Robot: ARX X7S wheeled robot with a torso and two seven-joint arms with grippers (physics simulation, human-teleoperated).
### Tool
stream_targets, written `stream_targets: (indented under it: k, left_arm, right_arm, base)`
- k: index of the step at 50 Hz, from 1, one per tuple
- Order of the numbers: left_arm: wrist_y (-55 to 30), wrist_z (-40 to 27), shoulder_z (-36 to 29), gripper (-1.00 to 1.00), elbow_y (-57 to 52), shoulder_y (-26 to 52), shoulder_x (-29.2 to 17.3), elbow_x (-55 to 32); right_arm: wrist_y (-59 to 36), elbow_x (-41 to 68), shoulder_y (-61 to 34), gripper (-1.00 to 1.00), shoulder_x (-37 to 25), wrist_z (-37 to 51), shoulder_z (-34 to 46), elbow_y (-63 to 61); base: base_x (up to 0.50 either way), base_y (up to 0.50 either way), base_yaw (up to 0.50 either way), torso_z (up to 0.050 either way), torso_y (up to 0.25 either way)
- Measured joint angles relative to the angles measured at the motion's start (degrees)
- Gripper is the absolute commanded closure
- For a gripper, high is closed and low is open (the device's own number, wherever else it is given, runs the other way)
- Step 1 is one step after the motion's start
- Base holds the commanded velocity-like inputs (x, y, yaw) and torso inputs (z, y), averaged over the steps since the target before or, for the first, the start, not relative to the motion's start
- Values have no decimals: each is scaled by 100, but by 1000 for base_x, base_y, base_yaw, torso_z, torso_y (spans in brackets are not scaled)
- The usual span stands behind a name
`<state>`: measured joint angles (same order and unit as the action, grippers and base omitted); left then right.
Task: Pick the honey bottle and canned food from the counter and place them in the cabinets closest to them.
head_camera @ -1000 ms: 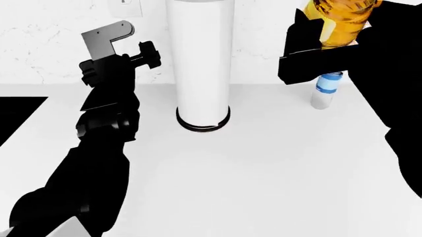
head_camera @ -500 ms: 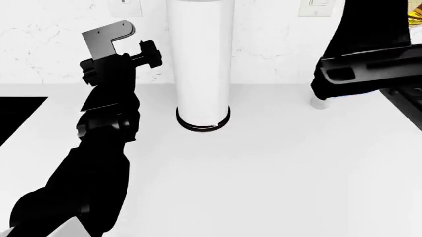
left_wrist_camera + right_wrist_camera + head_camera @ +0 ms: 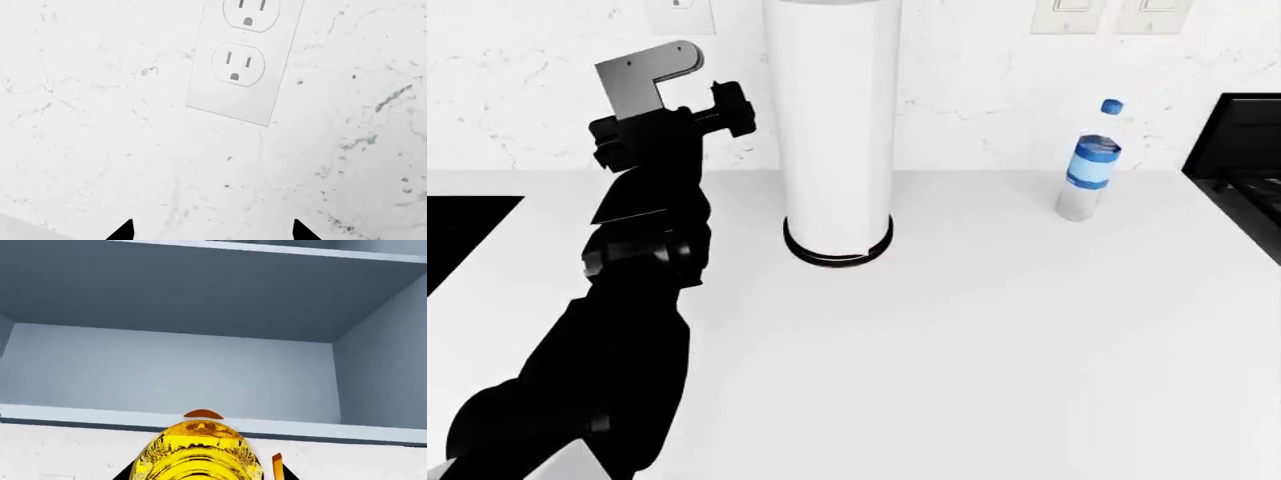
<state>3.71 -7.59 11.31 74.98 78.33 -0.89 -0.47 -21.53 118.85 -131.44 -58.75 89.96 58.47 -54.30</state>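
Observation:
The honey bottle (image 3: 199, 452) fills the near edge of the right wrist view, orange cap end away from the camera. My right gripper (image 3: 200, 476) is shut on it, dark fingertips showing at both sides. It is raised in front of an open blue-grey cabinet (image 3: 200, 370), about level with the shelf's front lip (image 3: 267, 427). The right arm is out of the head view. My left gripper (image 3: 701, 112) is held up near the wall, open and empty, its fingertips (image 3: 123, 232) facing an outlet (image 3: 243, 60). The canned food is out of view.
A tall white paper-towel roll (image 3: 831, 130) stands mid-counter on a black base. A clear bottle with a blue label (image 3: 1088, 165) stands to the right of the roll. A black appliance (image 3: 1241, 140) is at the right edge and a black cooktop (image 3: 461, 235) at the left.
The right arm has lifted the honey bottle up and out of the head view, uncovering the clear bottle. The left arm has not moved.

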Motion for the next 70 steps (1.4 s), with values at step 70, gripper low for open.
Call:
stream_targets:
  k: [70]
  left_arm:
    - [-50, -19, -77, -100, 0, -2, 0, -14]
  right_arm:
    - [-6262, -2962, -273, 100, 4372, -1811, -4400, 8439]
  base:
    - [0, 0, 0, 0, 0]
